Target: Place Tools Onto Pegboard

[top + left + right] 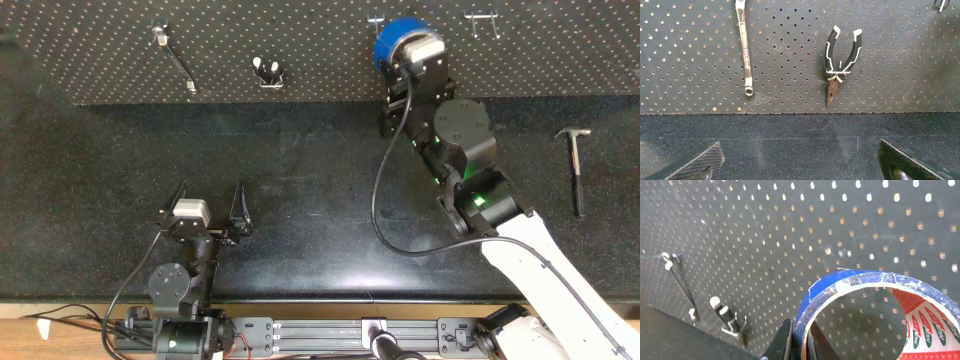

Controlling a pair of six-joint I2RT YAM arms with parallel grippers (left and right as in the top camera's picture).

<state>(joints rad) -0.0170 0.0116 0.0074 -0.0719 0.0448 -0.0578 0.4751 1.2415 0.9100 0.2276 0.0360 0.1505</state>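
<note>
The right arm was up at the pegboard [300,40], and the right gripper [799,342] had its two fingers pinched on the wall of the blue tape roll [388,45], one finger inside the ring and one outside. The roll was held on edge just in front of the board, high on it and right of the middle, with a small metal hook [377,19] just beside it in the top view. Whether the roll touched that hook, the pictures could not tell. The board's holes showed through the roll's open centre in the right wrist view.

Over on the left, the left gripper [210,190] sat low over the black table [300,170], close to its own base, fingers spread wide and nothing between them. It faced the board from well back.

Two tools hung on the board. The wrench [743,45] hung straight down on the left part. The pliers [840,60], black-handled with white trim, hung to its right with handles up and nose down. The two were well apart.

The hammer [576,170] lay flat on the table at the far right, head toward the board, apart from both arms. Another pair of hooks [483,22] stood on the board above it.
</note>
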